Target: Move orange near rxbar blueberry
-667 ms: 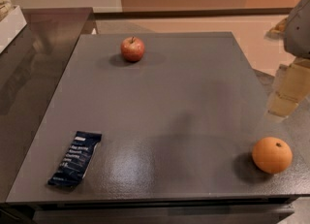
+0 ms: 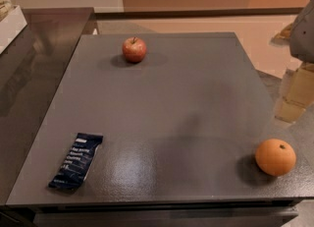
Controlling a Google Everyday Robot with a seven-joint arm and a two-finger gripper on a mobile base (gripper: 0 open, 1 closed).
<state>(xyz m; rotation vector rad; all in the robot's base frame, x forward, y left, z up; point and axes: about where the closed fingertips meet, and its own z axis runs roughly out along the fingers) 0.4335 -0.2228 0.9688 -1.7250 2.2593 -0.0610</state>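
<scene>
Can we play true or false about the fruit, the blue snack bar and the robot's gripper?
1. The orange sits near the front right corner of the table. True.
2. The apple touches the orange. False: the apple is at the far side, well apart from it.
3. The rxbar blueberry lies flat near the front left. True.
4. The gripper holds the orange. False: it hovers by the table's right edge, beyond the orange, not touching it.
</scene>
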